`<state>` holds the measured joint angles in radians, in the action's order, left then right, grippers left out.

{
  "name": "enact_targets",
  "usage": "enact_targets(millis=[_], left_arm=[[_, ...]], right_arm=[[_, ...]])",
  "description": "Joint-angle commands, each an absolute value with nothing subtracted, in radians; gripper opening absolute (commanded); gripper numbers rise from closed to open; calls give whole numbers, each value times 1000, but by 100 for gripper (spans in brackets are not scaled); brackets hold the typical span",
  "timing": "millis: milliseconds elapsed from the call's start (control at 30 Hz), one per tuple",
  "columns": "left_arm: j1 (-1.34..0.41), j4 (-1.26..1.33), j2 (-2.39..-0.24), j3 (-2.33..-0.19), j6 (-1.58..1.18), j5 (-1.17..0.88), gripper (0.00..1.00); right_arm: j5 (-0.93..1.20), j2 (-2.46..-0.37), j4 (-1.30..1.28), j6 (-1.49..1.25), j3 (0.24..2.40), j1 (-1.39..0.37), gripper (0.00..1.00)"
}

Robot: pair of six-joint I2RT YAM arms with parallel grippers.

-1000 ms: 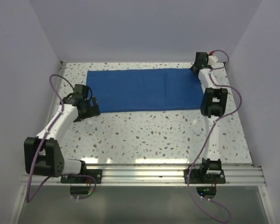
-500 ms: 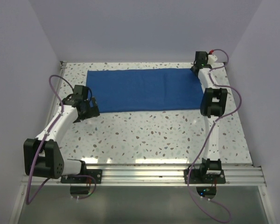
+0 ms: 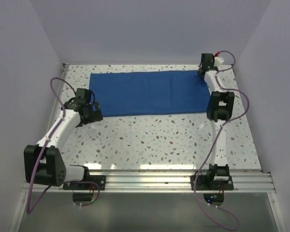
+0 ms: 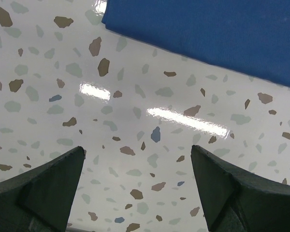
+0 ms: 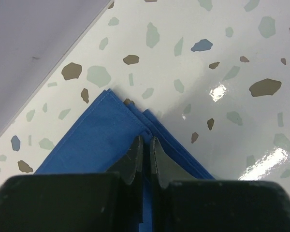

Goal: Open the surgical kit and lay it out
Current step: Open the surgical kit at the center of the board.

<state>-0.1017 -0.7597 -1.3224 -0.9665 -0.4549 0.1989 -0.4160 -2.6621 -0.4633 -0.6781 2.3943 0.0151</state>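
- Spreading over the far half of the speckled table (image 3: 159,140), the royal-blue cloth wrap (image 3: 150,92) lies flat as a folded rectangle. No tray or instruments show, so I cannot tell whether anything is inside the folds.
- Judging by that, the step in hand is the first unfolding of the wrap; nothing is laid out yet.
- The right hand (image 5: 145,145) sits on the wrap's far right corner. Its fingers are drawn almost together with a sliver of blue between them, so it seems to pinch an upper layer.
- The left hand (image 4: 137,152) hovers low over bare table just beside the wrap's near left corner, fingers wide apart and holding nothing.
- At the pinched corner several cloth edges lie stacked and slightly staggered.
- The next move likely calls for lifting only the gripped layer and drawing it outward, slowly. The left hand would need to reach the cloth and either pin it or take its own corner.
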Motion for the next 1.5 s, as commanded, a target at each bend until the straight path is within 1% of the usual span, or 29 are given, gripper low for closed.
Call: enact_targets(millis=[0,33,67,167,200,233,433,600,800,933,1000,1033,1067,1133,1167,1267,1467], left_arm=[[-107,-778,-1296,-966,-440,222,97],[-107,-776,-1293,-969,-440,224,100],[-107,-772,-1289,-973,-437,225,100],[-107,-755,-1264,-983,-428,218,100],[-107,-747,-1255,-986,-425,201,100],[-107,-742,-1244,-989,-423,193,100],[-107,-701,-1207,-985,-411,121,100],[-107,-673,-1167,-966,-382,68,100],[-106,-644,-1097,-904,-362,5,100],[-106,-660,-1060,-873,-357,-46,100],[-107,-673,-1046,-876,-347,-75,100],[-107,-693,-1040,-877,-345,-75,100],[-109,-698,-1040,-879,-341,-77,100],[-107,-698,-1039,-877,-341,-89,100],[-107,-696,-1037,-876,-341,-89,100],[-107,-696,-1034,-873,-347,-83,100],[-107,-706,-1016,-873,-353,-66,100]], right_arm=[[-373,-2656,-493,-663,2382,8,0],[-370,-2640,-483,-660,2372,8,0],[-359,-2620,-473,-654,2343,8,0],[-336,-2531,-448,-643,2287,8,0],[-330,-2510,-439,-640,2270,-18,0],[-319,-2452,-431,-641,2252,-21,0],[-293,-2244,-400,-623,2047,-80,0],[-350,-2082,-462,-606,1909,-144,0],[-425,-1962,-570,-659,1769,-182,0],[-480,-1979,-666,-716,1758,-181,0],[-504,-2015,-693,-724,1817,-179,0],[-521,-2041,-751,-732,1854,-179,0],[-532,-2099,-782,-742,1937,-178,0],[-555,-2156,-845,-767,2012,-176,0],[-557,-2207,-854,-773,2069,-173,0],[-571,-2276,-854,-798,2146,-149,0],[-580,-2365,-781,-802,2244,-87,0]])
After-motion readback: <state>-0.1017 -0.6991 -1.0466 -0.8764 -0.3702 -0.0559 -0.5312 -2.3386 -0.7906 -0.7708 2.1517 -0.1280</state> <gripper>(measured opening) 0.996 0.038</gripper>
